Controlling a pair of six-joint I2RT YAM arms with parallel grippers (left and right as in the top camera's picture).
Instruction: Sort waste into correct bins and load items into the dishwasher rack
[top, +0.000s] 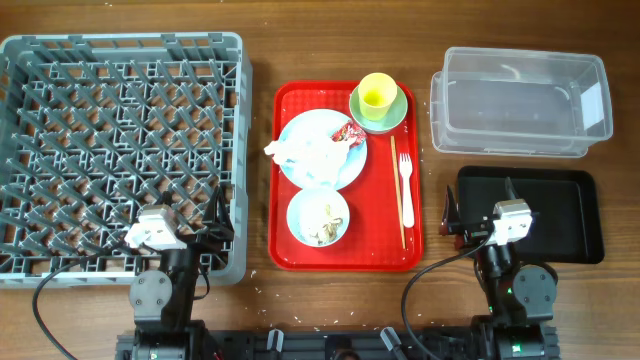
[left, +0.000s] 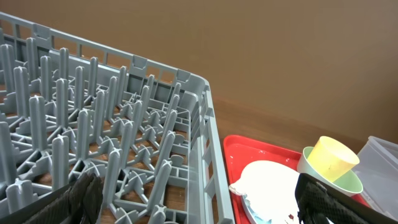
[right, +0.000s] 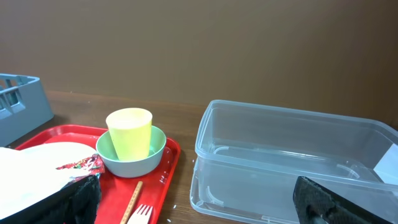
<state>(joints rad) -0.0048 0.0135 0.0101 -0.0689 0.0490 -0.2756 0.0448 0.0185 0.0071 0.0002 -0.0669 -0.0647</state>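
The red serving tray (top: 290, 250) holds a pale round plate (top: 345, 165) with crumpled white tissue (top: 295, 150) and a red wrapper (top: 349, 132). A pale blue bowl (top: 300, 205) holds beige scraps (top: 322, 222). A yellow cup (top: 378, 94) stands in a green bowl (top: 397, 116). A white fork (top: 406, 185) and chopsticks (top: 398, 195) lie on the tray's right side. The grey rack (top: 120, 150) is at left. The clear tub (top: 518, 100) and black tray (top: 560, 215) are at right. My left gripper (top: 215, 222) is open over the rack's near right corner. My right gripper (top: 480, 210) is open over the black tray's left edge. Both are empty.
The wrist views show the rack's pegs (left: 93, 124), the tissue on the plate (left: 267, 180), the cup in the green bowl (right: 129, 140) and the clear tub (right: 292, 162). Small white crumbs lie on the wooden table (top: 255, 290) near the front edge.
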